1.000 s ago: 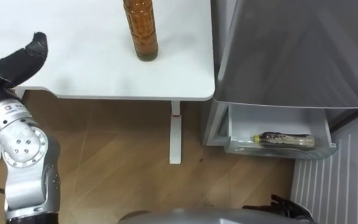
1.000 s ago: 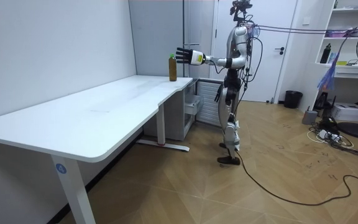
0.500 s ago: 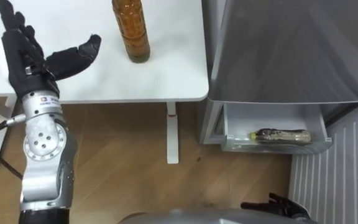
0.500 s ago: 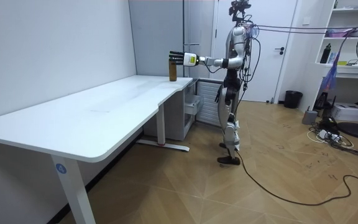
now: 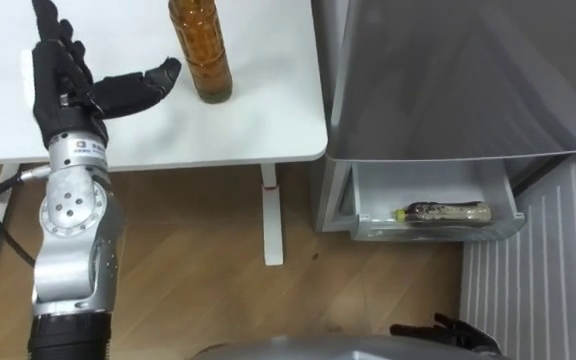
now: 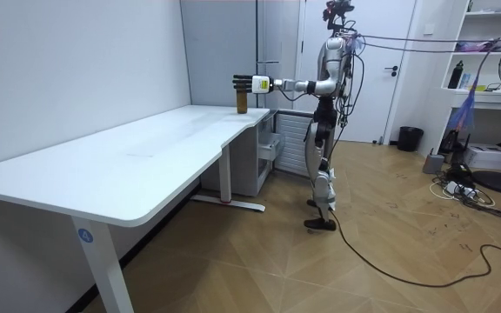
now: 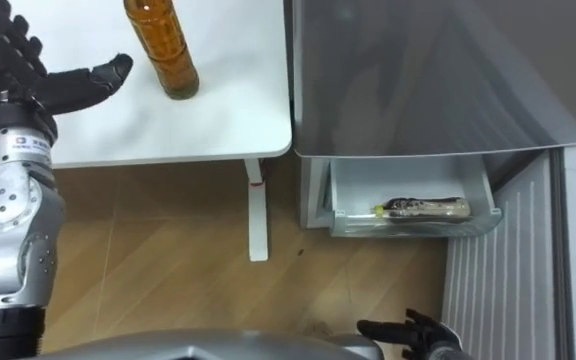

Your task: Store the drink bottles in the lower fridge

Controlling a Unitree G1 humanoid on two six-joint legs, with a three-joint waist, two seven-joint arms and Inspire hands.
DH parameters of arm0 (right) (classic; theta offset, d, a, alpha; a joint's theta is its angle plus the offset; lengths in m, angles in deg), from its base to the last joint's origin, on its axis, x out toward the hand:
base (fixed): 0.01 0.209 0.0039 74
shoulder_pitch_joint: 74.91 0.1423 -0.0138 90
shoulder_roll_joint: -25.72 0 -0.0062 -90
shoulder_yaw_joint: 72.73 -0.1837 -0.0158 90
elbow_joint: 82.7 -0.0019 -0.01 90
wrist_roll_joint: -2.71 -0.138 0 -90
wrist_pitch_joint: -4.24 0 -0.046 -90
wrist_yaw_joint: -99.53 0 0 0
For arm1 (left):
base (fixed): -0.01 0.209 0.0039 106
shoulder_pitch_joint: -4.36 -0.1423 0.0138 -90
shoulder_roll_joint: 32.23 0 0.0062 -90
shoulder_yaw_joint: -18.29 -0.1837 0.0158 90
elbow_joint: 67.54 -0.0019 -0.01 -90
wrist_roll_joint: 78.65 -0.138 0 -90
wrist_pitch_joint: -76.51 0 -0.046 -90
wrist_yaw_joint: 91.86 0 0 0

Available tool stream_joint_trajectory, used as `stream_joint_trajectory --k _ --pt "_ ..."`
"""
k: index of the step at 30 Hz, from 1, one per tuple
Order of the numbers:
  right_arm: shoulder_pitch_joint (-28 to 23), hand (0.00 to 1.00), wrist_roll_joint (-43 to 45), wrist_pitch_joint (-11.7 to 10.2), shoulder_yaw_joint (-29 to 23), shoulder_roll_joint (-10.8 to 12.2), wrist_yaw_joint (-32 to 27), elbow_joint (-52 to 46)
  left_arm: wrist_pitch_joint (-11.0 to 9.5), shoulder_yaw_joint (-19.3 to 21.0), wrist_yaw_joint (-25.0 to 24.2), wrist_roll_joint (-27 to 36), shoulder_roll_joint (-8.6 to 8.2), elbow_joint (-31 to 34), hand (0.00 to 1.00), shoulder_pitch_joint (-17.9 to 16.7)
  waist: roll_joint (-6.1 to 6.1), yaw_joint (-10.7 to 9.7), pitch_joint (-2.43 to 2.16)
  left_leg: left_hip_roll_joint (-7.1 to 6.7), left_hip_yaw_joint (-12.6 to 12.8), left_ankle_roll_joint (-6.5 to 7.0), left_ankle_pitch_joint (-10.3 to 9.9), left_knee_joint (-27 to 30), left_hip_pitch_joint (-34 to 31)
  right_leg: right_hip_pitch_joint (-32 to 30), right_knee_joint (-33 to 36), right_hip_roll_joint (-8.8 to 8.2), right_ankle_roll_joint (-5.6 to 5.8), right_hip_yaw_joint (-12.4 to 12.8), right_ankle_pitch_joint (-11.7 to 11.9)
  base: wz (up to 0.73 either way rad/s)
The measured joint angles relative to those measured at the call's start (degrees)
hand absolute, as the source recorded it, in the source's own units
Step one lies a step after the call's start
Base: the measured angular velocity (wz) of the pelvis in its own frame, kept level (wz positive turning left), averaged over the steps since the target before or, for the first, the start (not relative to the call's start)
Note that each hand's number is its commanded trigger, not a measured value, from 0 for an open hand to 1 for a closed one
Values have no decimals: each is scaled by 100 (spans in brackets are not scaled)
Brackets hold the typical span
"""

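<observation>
The main risk is knocking the bottle over. The left robot hand (image 5: 63, 85) is coming at the bottle (image 5: 200, 55) side-on with its thumb leading. If the thumb strikes the bottle before the fingers are wrapping round the far side, the tall, narrow bottle is likely to tip or skid. A grip on the bottle's slimmer upper part could also let it swing or slip on the way down.

Nearest the robot, the right robot hand (image 5: 446, 330) is hanging low, well apart from the bottle and to its right; I cannot tell how it is set. Farther out, lower than the bottle and to its right, the drawer (image 5: 368, 200) of the fridge (image 5: 448, 80) is standing pulled out, with another drink (image 5: 443, 212) lying on its side inside.

The left arm is reaching out about level, as the room view shows. Its hand is hovering just left of the bottle, palm turned toward it, fingers straight and spread, thumb pointing at the bottle's side. The thumb tip is sitting very near, seemingly just short of touching, and the hand is holding nothing.

The bottle is standing upright on the bench (image 5: 268, 120), near the edge on its fridge side.
</observation>
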Motion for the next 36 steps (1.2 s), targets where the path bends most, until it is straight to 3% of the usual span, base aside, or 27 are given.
stream_joint_trajectory --k 7,11,13,22,25,31,36 --pt "1 0 -11 77 -108 -18 49 26 305 130 -160 210 82 -411 0 299 45 -2 -13 2 44 1 0 11 35 -1 29 4 -2 83 4 -3" --pt "-6 0 -5 120 -251 -113 83 18 320 210 -189 520 192 -638 0 702 185 -30 18 5 58 2 -1 -12 68 7 90 5 -2 109 3 -2" --pt "-5 0 -6 121 -258 -145 73 20 324 237 -215 573 200 -734 0 759 224 -79 4 6 63 2 0 -13 72 5 92 8 -2 128 3 -4" --pt "-3 0 2 133 -311 -148 -8 46 370 303 -321 690 200 -1419 0 887 182 -174 27 9 189 3 0 -5 114 -21 94 14 0 276 -2 -6" --pt "-3 0 29 246 -310 -148 -19 50 386 304 -322 689 204 -1655 0 1030 137 -177 36 14 194 3 0 -6 98 -46 102 23 -1 289 -2 -1" --pt "-5 0 409 388 -312 -155 -67 24 558 304 -332 966 212 -1760 0 1141 127 -209 -1 18 221 3 0 -7 57 -122 112 33 -5 355 1 -6" --pt "-18 0 932 503 -314 -159 -122 30 678 304 -341 1255 354 -1761 0 1153 185 -306 -44 18 224 2 0 -6 86 -103 113 34 -8 375 4 -4"
